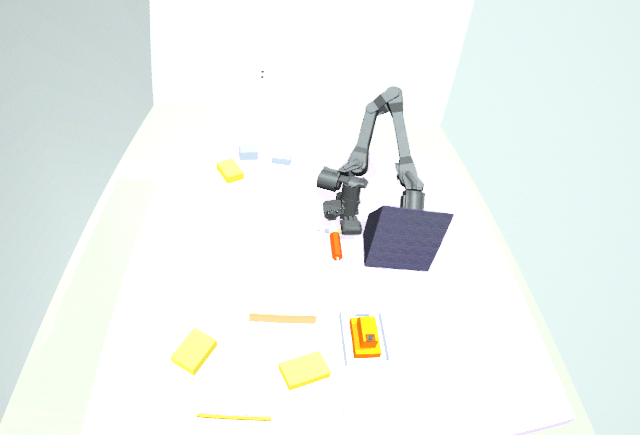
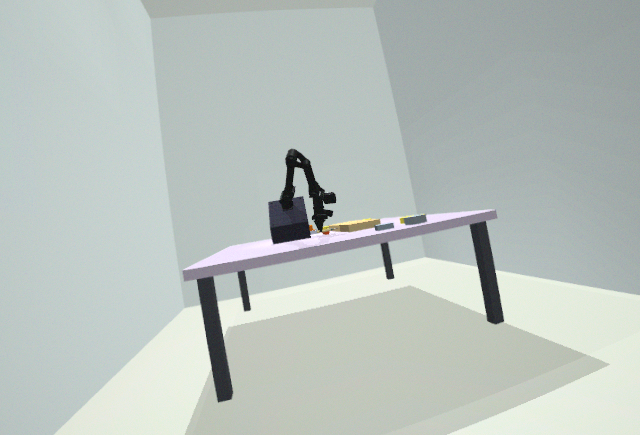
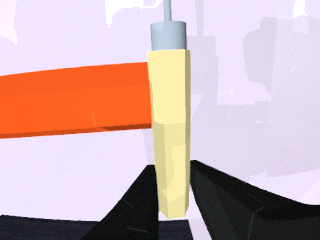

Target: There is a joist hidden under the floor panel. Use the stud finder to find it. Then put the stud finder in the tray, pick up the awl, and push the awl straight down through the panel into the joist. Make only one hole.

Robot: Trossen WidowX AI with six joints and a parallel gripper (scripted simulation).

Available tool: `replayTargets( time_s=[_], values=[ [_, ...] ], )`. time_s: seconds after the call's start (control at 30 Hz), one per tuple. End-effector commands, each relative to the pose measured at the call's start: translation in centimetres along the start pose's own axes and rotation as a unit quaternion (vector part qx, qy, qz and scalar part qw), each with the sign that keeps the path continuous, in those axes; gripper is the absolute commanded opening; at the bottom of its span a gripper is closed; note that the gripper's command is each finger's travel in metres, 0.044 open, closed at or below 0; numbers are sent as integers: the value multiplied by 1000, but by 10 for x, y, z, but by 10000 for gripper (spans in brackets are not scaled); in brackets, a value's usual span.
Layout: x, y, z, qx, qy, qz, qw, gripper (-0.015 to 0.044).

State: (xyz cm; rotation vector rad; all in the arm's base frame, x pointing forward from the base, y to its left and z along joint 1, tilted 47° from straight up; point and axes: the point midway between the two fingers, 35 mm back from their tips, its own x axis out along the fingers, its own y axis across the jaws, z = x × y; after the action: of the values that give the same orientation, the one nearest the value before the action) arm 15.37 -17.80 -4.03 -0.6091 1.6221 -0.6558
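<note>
The awl [image 3: 171, 90] [image 1: 326, 230] has a pale yellow handle, a grey collar and a thin shaft pointing away from the arm. My gripper [image 3: 171, 170] [image 2: 320, 229] is shut on its handle, near the butt end, low at the table. The stud finder [image 1: 368, 324], yellow and orange, sits in the clear tray [image 1: 343, 339] at the front right. The floor panel [image 2: 356, 226] is a tan slab. In the top view its top is washed out and only a tan side strip shows. The joist is hidden.
An orange-handled tool [image 1: 336, 245] [image 3: 75, 100] lies close beside the awl. A dark box [image 1: 405, 239] [image 2: 289, 218] stands right of the gripper. Yellow blocks [image 1: 193, 350] [image 1: 305, 369] [image 1: 230, 170], grey blocks [image 1: 248, 153] [image 1: 281, 160] and a thin yellow stick [image 1: 233, 416] lie farther off.
</note>
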Motion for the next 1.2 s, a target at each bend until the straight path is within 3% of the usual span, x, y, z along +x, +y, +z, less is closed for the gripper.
replayTargets(
  time_s=[0.0, 0.83, 1.17],
  values=[
    [-16, 0, 6, 5, -5, 2, 1000, 0],
    [-105, -4, -10, 9, -3, -6, 1000, 0],
    [-107, 18, -1, 222, 3, 127, 967, 0]
  ],
)
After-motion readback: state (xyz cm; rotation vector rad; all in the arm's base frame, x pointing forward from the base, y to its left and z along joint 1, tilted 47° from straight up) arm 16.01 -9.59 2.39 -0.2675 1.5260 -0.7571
